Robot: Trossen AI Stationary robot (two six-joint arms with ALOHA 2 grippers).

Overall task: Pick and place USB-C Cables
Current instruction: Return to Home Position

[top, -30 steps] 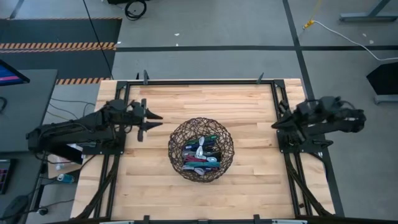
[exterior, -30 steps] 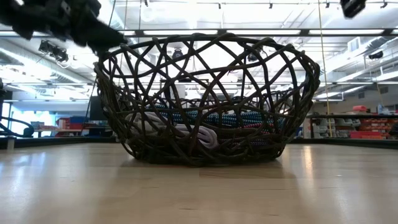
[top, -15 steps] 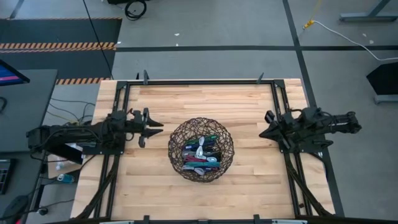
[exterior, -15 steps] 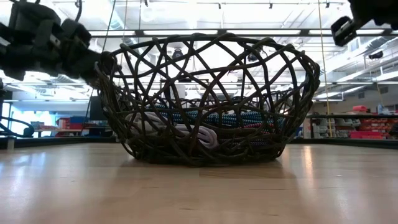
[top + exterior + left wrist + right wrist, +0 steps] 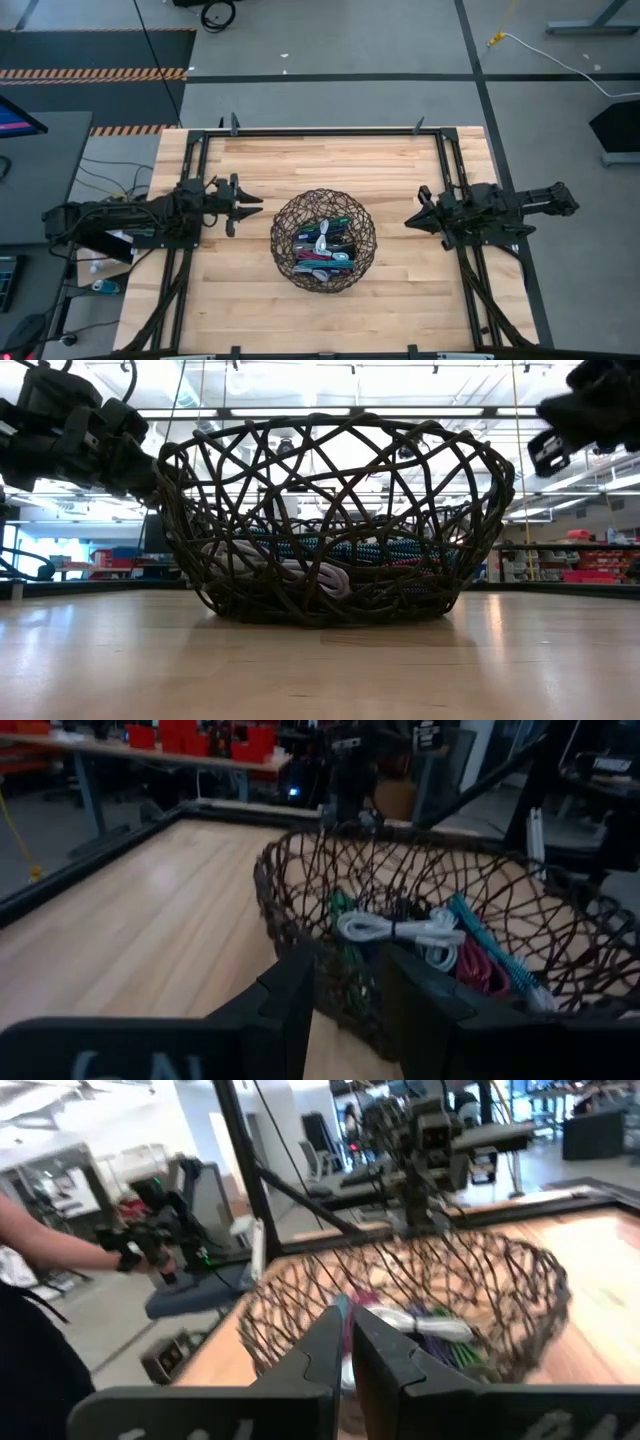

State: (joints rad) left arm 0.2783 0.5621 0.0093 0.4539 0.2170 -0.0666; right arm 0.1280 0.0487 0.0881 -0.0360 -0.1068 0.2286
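The USB-C cables (image 5: 322,250) lie bundled in a dark woven wire basket (image 5: 290,215) at the table's middle: white, teal, magenta and green bundles (image 5: 395,928) show through its open weave (image 5: 480,480). My left gripper (image 5: 243,210) hovers open just left of the basket rim (image 5: 270,890), pointing at it. My right gripper (image 5: 408,221) hovers right of the basket, a short gap away, pointing at it (image 5: 540,1270), with its fingers (image 5: 375,1350) together. Both hang above the table at about rim height (image 5: 140,460) (image 5: 550,450).
Black frame rails (image 5: 200,170) run along the table's left, right and far edges. Bare wood lies all around the basket. Beyond the table a person's arm and hand (image 5: 120,1255) show in the right wrist view.
My right gripper has moved toward the basket, to the table's left, and come down. My left gripper has come down beside the basket's left rim and shifted slightly toward the near edge. The basket and cables have stayed still.
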